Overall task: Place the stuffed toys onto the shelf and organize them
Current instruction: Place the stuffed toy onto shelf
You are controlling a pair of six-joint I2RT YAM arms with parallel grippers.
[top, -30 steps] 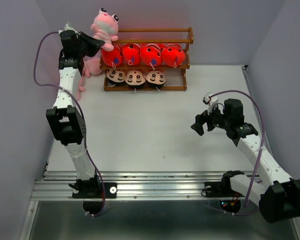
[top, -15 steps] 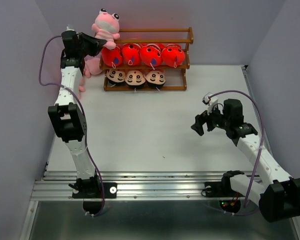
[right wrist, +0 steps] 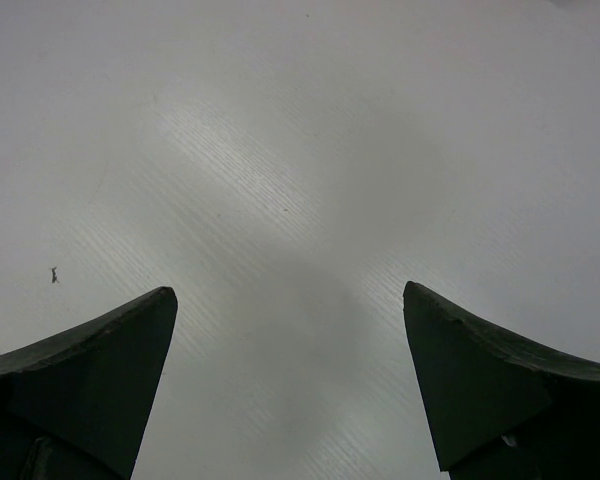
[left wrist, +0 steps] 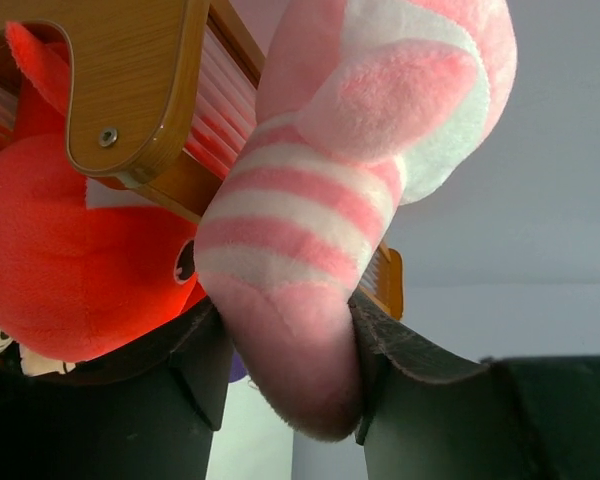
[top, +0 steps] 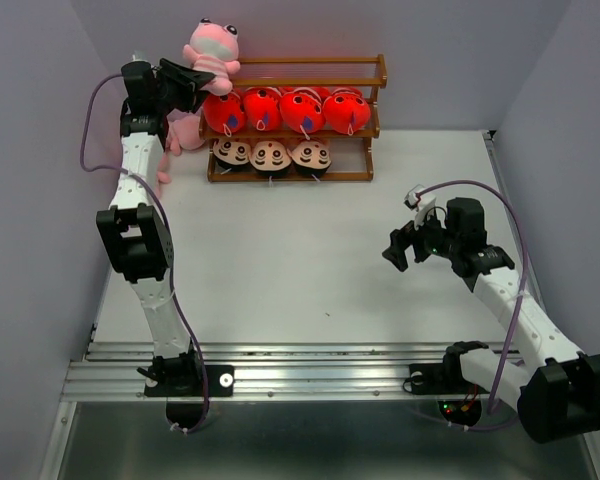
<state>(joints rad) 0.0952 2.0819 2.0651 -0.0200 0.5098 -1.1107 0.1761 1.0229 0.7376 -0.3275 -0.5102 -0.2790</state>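
Observation:
A pink striped frog-like stuffed toy [top: 212, 48] sits upright at the left end of the shelf's [top: 378, 72] top tier. My left gripper [top: 194, 86] is at its lower end. In the left wrist view the toy's bottom [left wrist: 300, 230] lies between both fingers and touches each, but the left gripper [left wrist: 288, 335] is opening around it. Several red-orange fish [top: 280, 108] fill the middle tier, one close by [left wrist: 70, 270]. Three boy dolls [top: 270, 155] line the bottom tier. My right gripper [top: 398, 250] hangs open over bare table [right wrist: 288, 290].
Another pink toy [top: 183, 130] lies on the table left of the shelf, partly hidden behind my left arm. The shelf's wooden end piece [left wrist: 130, 80] is right beside the left fingers. Grey walls stand close on the left and behind.
My left arm shifted slightly, with the pink toy already at the top tier's left end. Its fingers now stand wider apart around the toy. The right arm has not moved.

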